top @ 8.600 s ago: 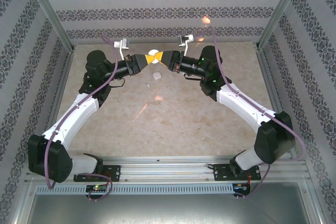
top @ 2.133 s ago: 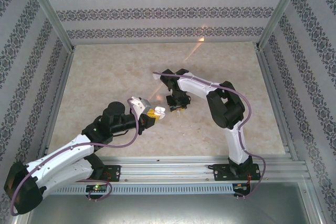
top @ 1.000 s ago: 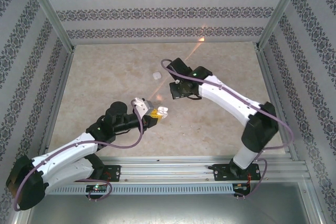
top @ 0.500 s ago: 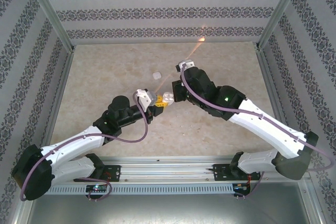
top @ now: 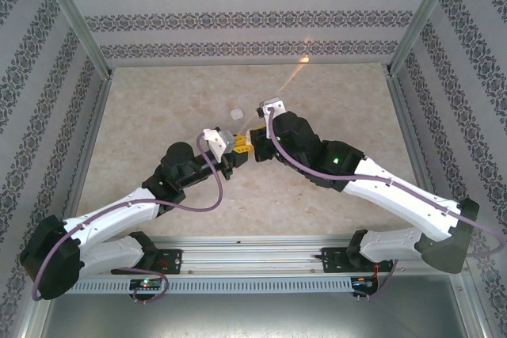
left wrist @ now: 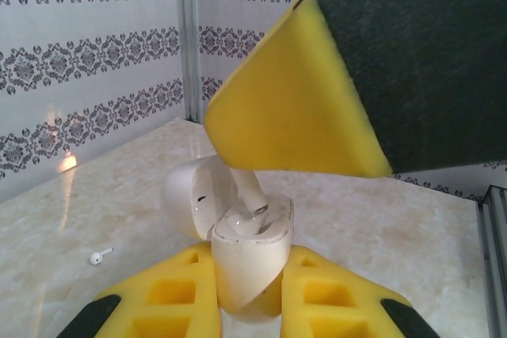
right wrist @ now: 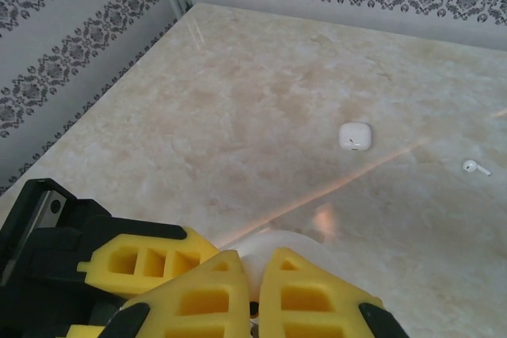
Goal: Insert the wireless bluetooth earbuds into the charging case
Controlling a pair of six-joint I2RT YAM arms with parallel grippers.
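My left gripper [left wrist: 247,279] is shut on an upright white charging case [left wrist: 247,255], whose lid [left wrist: 192,195] hangs open to the left. From above, my right gripper [right wrist: 252,265] is shut on a white earbud [left wrist: 250,193]. The earbud's stem points up and its head sits in the case's opening. In the top view the two grippers meet tip to tip over the table's middle, the left gripper [top: 237,152] and the right gripper [top: 253,146]. A loose earbud [right wrist: 473,167] lies on the table, as does the loose earbud [left wrist: 98,256] in the left wrist view.
A second small rounded-square white case [right wrist: 356,136] lies shut on the marble table [top: 341,93], just behind the grippers; in the top view this second case [top: 235,114] shows there too. Patterned walls and metal posts [top: 75,21] fence the table on three sides.
Over the last second the right arm swung up and left to the left gripper. The left gripper carried the case back. Both tips now meet at the case.
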